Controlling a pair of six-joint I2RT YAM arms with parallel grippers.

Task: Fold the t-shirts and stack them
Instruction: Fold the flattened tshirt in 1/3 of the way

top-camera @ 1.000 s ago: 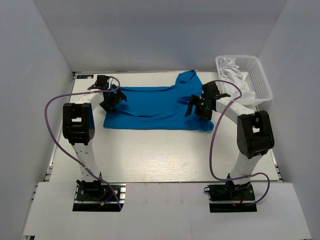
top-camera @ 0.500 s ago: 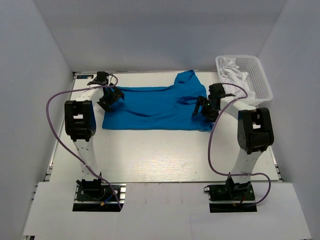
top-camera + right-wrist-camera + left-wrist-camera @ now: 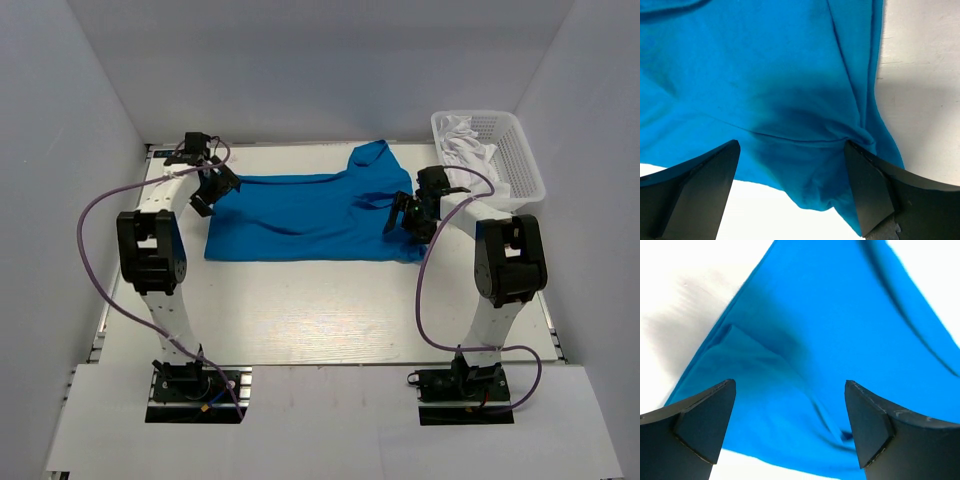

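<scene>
A blue t-shirt (image 3: pixel 310 212) lies spread on the white table, one sleeve sticking out toward the back. My left gripper (image 3: pixel 207 190) hovers open over the shirt's left edge; in the left wrist view the blue cloth (image 3: pixel 815 355) lies between the spread fingers, which hold nothing. My right gripper (image 3: pixel 402 218) hovers open over the shirt's right edge; in the right wrist view the wrinkled cloth (image 3: pixel 790 100) and its hem lie between the fingers. White shirts (image 3: pixel 465 140) are piled in the basket.
A white plastic basket (image 3: pixel 515 160) stands at the back right corner of the table. Grey walls enclose the table on three sides. Purple cables loop beside each arm. Bare table (image 3: pixel 320 310) lies in front of the shirt.
My left gripper has moved back and to the left, from over the shirt toward its left edge. My right gripper shifted slightly right and down, then held still.
</scene>
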